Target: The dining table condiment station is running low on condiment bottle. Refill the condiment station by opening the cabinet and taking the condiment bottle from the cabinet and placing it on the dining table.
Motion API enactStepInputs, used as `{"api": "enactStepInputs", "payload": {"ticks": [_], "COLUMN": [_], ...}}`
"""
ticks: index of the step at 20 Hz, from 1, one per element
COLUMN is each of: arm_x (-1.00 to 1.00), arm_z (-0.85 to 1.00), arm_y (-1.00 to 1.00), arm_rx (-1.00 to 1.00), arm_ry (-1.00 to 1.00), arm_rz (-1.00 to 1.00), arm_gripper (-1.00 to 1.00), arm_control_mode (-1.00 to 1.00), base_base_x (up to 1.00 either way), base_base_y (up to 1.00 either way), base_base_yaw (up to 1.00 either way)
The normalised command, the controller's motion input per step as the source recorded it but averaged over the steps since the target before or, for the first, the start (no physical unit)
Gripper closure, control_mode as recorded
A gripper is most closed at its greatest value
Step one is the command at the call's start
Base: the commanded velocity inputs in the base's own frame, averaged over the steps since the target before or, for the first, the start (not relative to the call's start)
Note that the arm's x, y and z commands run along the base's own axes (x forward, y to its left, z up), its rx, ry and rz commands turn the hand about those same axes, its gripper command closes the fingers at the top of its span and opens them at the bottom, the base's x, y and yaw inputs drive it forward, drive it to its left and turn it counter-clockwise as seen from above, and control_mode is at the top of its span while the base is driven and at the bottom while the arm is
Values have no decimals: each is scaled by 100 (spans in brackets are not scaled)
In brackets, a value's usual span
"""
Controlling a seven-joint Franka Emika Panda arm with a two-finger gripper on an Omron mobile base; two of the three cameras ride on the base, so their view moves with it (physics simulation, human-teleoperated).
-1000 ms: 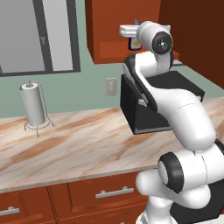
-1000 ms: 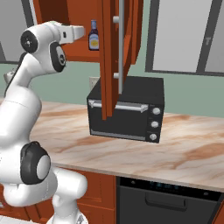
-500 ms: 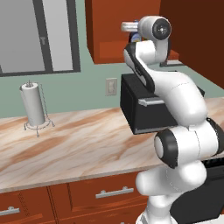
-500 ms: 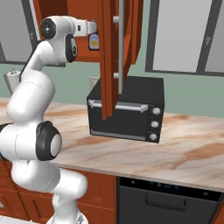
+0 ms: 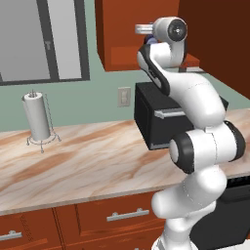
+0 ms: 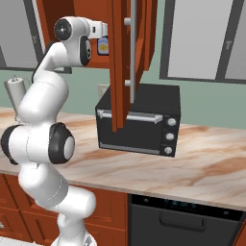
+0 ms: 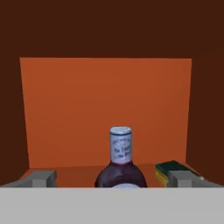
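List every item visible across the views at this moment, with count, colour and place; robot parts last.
Dark navy-purple condiment bottle, pale cap: one, on the open cabinet's shelf, between the fingertips.
Red-brown wooden wall cabinet: one, door open, above the counter.
Green and yellow sponge-like block: one, shelf, beside the bottle.
Black toaster oven: one, on the marble counter.
White paper towel roll on wire stand: one, counter's left.
Wall outlet: one, pale, green wall.
Gripper: one, open, reaching into the cabinet.

Print on the bottle, none of it readable

The bottle point(image 7: 120, 164) has a pale neck band with small dark lettering, too blurred to read; its body label point(image 6: 103, 46) is a blur too; nothing else carries text.
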Motion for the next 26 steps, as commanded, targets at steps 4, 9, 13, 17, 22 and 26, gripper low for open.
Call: {"api": "enactStepInputs", "payload": {"ticks": [4,9,13,17,22,26], "arm_x": [42,40,36,34,25,19], "arm_z": [0,0,0,-2,-15,-8], "arm_y": [-9,-12,-11,-6,-1,0], "arm_rx": [0,0,0,0,0,0], "arm_ry": [0,0,0,0,2,1], "arm_rz": [0,0,0,0,0,0], "arm_gripper": [-100,-100,-100,-100,100,100], "arm_control_mode": [-100,-100,-100,-100,-100,-100], "base_base_x": [0,0,0,0,0,0], "base_base_y": [0,0,0,0,0,0], "base_base_yaw": [0,0,0,0,0,0]}}
